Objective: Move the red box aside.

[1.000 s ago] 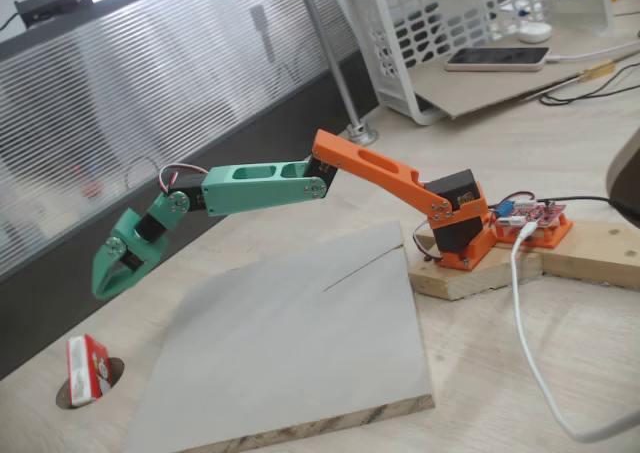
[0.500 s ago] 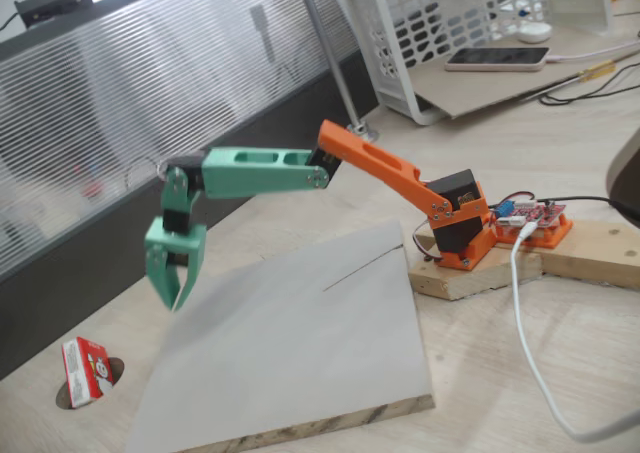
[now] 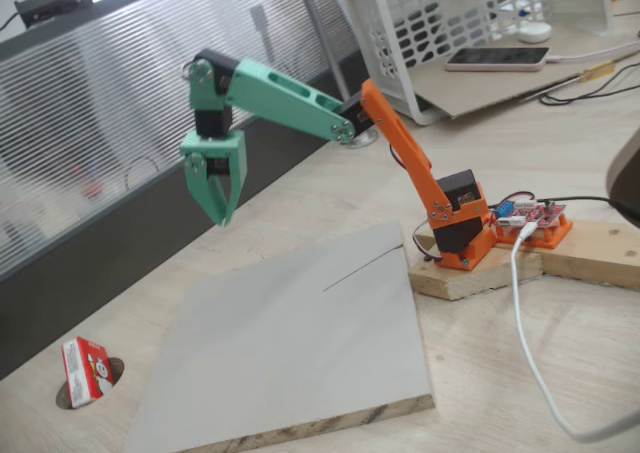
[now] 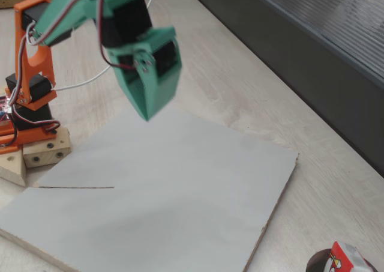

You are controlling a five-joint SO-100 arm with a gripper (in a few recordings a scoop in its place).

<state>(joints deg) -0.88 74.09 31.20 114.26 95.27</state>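
- The green gripper (image 3: pixel 222 213) hangs high above the far corner of the grey board (image 3: pixel 300 353), tips pointing straight down, nothing in it.
- In the other fixed view the gripper (image 4: pixel 147 111) looks pinched to a narrow wedge, the fingers meeting at the tips: drawn together and empty.
- The red box (image 3: pixel 87 369) stands on the wooden table (image 3: pixel 480 373) off the board's near-left corner, right at a round dark hole (image 3: pixel 112 371) in the tabletop, partly over its rim.
- In the second fixed view only a corner of the red box (image 4: pixel 344 260) peeks in at the bottom right edge, well apart from the claw.
- The box stands upright on a narrow side, its red face with the white cartoon figure towards the camera, a white side turned left.
- My read on handling: a small cardboard carton, so light, fairly stiff, but crushable if squeezed hard; the printed faces are probably a little slick.
- Best hold, I'd judge: across the two broad faces, around the middle, jaws opened first to clear its thickness.
- Being light and tall on a thin base, it would likely tip at a nudge, and the hole alongside is a hazard: a push that way could drop it in.
- By how things lie, the box sits well clear of the board and the arm is far from it.
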